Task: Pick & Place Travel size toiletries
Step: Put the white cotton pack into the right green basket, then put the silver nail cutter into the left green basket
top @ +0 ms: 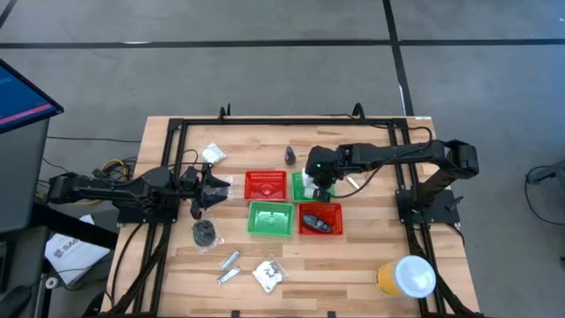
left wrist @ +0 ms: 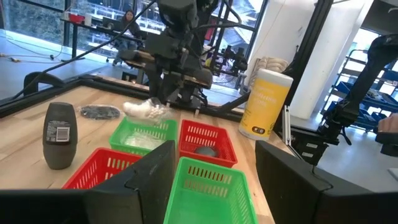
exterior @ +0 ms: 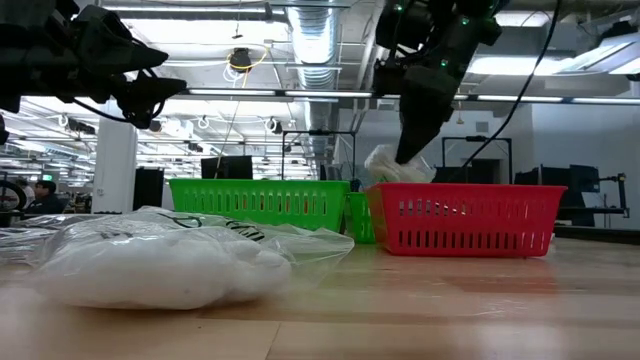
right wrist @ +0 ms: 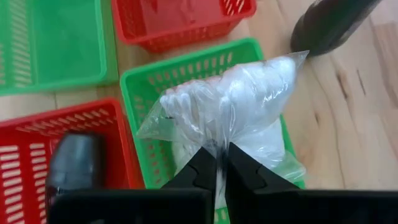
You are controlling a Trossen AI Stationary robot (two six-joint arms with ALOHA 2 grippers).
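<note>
My right gripper [top: 315, 184] hangs over the far right green basket [top: 303, 196], shut on a white crinkly packet [right wrist: 230, 99]. That packet [exterior: 393, 165] hangs about level with the basket rims. A dark mini bottle [right wrist: 73, 163] lies in the near red basket [top: 320, 219]. On the table rest another dark bottle [top: 290, 156], a white packet [top: 212, 154], a black coiled piece [top: 205, 232], two silver tubes [top: 229, 265] and one more white packet [top: 269, 275]. My left gripper [top: 216, 187] waits open and level, left of the baskets. My right gripper pinches the packet's clear film [right wrist: 219, 138] between its two fingers, at a gathered bit of the bag's upper side. The fingers come slanting down from above. The packet hangs below the fingertips [exterior: 410, 150] over the green basket, clear of the table.
A far red basket [top: 263, 185] and a near green basket [top: 270, 218] stand beside the other two. A large yellow tub with a white lid [top: 406, 276] stands at the near right corner. A black frame [top: 177, 124] runs around the table.
</note>
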